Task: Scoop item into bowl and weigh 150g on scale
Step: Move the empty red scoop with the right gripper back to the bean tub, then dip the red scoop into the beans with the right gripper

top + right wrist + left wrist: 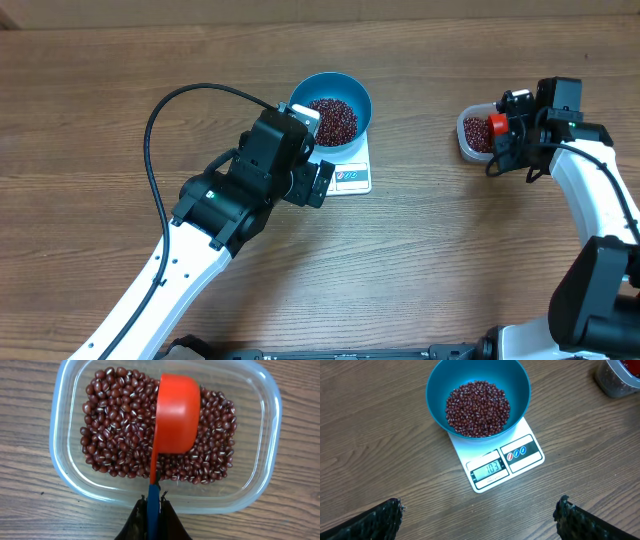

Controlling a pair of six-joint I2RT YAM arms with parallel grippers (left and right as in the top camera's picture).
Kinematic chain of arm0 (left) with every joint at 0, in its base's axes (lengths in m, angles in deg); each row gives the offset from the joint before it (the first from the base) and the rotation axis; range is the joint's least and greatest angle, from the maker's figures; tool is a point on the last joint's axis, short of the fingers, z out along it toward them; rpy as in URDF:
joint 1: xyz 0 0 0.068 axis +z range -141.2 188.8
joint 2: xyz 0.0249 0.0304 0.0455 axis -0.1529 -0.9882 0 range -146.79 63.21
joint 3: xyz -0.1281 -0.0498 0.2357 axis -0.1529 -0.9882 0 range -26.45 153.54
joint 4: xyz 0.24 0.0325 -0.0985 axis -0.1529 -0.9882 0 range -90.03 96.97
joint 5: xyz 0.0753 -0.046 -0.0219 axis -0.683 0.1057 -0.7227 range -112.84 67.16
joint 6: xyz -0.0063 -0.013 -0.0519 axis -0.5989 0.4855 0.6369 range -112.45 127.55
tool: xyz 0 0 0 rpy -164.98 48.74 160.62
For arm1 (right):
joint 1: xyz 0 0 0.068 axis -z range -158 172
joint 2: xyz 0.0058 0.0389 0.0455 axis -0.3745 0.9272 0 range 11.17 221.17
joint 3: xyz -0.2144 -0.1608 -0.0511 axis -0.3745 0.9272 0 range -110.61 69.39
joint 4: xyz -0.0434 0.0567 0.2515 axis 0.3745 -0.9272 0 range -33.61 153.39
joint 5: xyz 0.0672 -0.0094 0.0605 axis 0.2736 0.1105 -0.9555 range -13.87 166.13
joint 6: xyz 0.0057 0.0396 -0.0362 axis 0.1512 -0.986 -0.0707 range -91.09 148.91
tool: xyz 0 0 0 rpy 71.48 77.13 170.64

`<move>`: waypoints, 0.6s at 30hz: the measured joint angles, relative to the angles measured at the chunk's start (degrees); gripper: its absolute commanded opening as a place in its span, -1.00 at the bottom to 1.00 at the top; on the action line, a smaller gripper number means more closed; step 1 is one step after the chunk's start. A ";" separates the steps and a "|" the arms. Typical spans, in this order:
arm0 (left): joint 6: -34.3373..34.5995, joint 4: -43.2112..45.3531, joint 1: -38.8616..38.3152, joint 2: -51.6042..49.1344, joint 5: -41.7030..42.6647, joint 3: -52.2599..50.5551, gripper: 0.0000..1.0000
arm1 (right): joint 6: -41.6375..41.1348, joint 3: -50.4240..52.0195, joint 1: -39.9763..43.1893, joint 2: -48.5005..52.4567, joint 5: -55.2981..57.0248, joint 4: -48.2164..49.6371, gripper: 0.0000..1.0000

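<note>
The blue bowl (362,95) stands on the white scale (352,178) and holds a heap of dark red beans (332,118). In the left wrist view the bowl (517,385), its beans (477,407) and the scale (520,457) lie ahead, and the display (490,468) reads 103. My left gripper (477,517) hangs open over bare wood just short of the scale. My right gripper (154,502) is shut on the blue handle of a red scoop (175,415). The scoop's cup is tipped on its side over the beans (115,425) in a clear tub (270,435).
The clear tub (466,140) sits at the table's right side, with the red scoop (498,125) over it. The left arm's black cable (152,120) loops over the wood left of the bowl. Bare wood lies between the scale and the tub.
</note>
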 measured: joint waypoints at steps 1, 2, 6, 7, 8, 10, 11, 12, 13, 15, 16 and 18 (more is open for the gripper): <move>0.00 0.00 0.00 0.00 0.00 0.00 0.99 | 0.02 0.00 -0.02 0.09 0.00 -0.31 -0.92; 0.00 0.00 0.00 0.00 0.00 0.00 0.99 | 0.02 0.00 -0.02 0.13 0.02 -0.66 -0.92; 0.00 0.00 0.00 0.00 0.00 0.00 0.99 | 0.00 0.00 -0.02 0.26 -0.04 -1.68 -0.92; 0.00 0.00 0.00 0.00 0.00 0.00 0.99 | 0.02 0.00 -0.02 0.26 -0.13 -1.79 -0.92; 0.00 0.00 0.00 0.00 0.00 0.00 0.99 | 0.00 0.00 -0.02 0.26 -0.20 -1.90 -0.92; 0.00 0.00 0.00 0.00 0.00 0.00 0.99 | 0.02 0.00 0.04 0.28 -0.72 -1.95 -0.92; 0.00 0.00 0.00 0.00 0.00 0.00 0.99 | 0.07 0.00 0.13 0.33 -0.96 -1.97 -0.92; 0.00 0.00 0.00 0.00 0.00 0.00 0.99 | 0.09 0.00 0.33 0.35 -1.53 -1.99 -0.92; 0.00 0.00 0.00 0.00 0.00 0.00 0.99 | 0.20 0.00 0.57 0.37 -2.03 -1.99 -0.92; 0.00 0.00 0.00 0.00 0.00 0.00 0.99 | 0.28 0.00 1.25 0.44 -3.23 -1.95 -0.92; 0.00 0.00 0.00 0.00 0.00 0.00 0.99 | 0.28 0.00 1.73 0.46 -4.04 -1.92 -0.92; 0.00 0.00 0.00 0.00 0.00 0.00 0.99 | 0.28 0.00 2.69 0.50 -5.44 -1.92 -0.92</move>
